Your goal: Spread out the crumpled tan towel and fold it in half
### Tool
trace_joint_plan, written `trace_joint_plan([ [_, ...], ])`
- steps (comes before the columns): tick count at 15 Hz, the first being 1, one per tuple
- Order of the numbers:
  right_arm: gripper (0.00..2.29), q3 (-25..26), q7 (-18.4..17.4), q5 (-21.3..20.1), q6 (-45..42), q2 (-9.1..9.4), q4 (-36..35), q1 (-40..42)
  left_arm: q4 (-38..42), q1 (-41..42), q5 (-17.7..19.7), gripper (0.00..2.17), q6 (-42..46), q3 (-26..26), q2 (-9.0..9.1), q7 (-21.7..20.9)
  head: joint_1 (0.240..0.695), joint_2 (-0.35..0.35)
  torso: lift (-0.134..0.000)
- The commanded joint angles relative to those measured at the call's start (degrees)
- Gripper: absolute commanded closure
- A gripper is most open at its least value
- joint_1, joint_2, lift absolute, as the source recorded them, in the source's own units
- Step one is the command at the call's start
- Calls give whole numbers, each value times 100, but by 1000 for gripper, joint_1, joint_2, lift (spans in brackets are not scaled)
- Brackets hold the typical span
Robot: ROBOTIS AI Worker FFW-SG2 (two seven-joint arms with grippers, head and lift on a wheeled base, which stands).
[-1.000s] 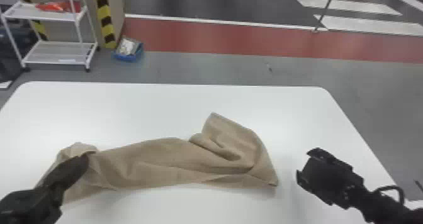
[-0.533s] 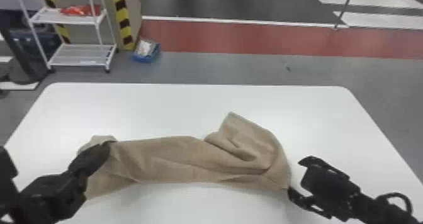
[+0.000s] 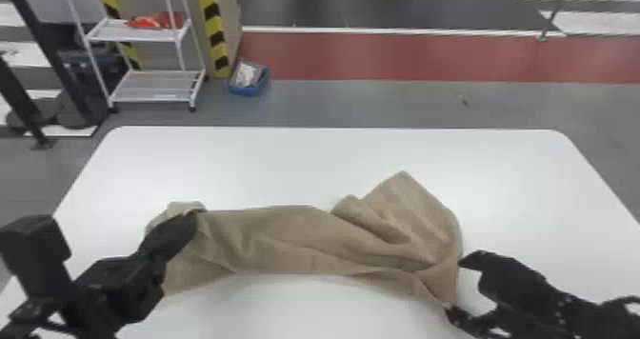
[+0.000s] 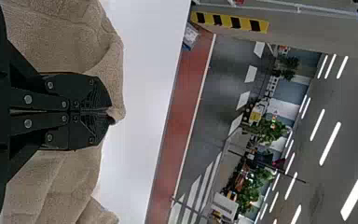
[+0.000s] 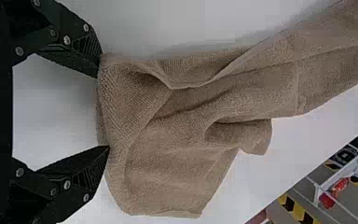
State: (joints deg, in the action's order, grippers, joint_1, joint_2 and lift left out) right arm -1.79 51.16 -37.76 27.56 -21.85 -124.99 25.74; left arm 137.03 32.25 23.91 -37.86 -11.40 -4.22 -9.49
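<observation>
Toward the towel's right end we have brought our right gripper (image 5: 103, 107), its fingers spread beside the edge; our left gripper (image 4: 110, 113) pinches the other end. Between them the tan towel (image 3: 295, 240) is stretched but creased, its left end held up off the table (image 3: 285, 162); we judge spreading partly done, folding all ahead.

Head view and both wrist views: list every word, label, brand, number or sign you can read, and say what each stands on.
Readable text: none.
Tan towel: no print seen.
Yellow-and-black striped post: stripes only, no words seen.
Pale label-like patch on the lower shelf of the white rack: too small to read.
White board in the room behind, left wrist view: dark marks, too small to read.
</observation>
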Motion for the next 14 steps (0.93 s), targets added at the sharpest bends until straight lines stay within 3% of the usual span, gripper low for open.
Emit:
trace_joint_plan([
  [1, 407, 91, 175, 172, 35, -3, -184, 63, 0, -8, -9, 1436, -7, 6, 0, 0, 695, -6, -124],
  [6, 407, 416, 685, 550, 53, -12, -403, 212, 0, -8, -9, 1436, -7, 6, 0, 0, 695, 10, -124],
  [10, 410, 302, 518, 524, -35, 5, -236, 212, -9, -26, -18, 1436, -7, 33, 0, -9, 695, 7, -124],
  [12, 836, 205, 237, 419, -53, 5, -8, 98, 0, -17, -18, 1436, -25, 33, 0, -17, 695, 6, -124],
  [14, 1416, 232, -431, 454, -141, 5, 150, 72, 0, 0, -18, 1436, -25, 33, -9, -17, 695, -3, -124],
])
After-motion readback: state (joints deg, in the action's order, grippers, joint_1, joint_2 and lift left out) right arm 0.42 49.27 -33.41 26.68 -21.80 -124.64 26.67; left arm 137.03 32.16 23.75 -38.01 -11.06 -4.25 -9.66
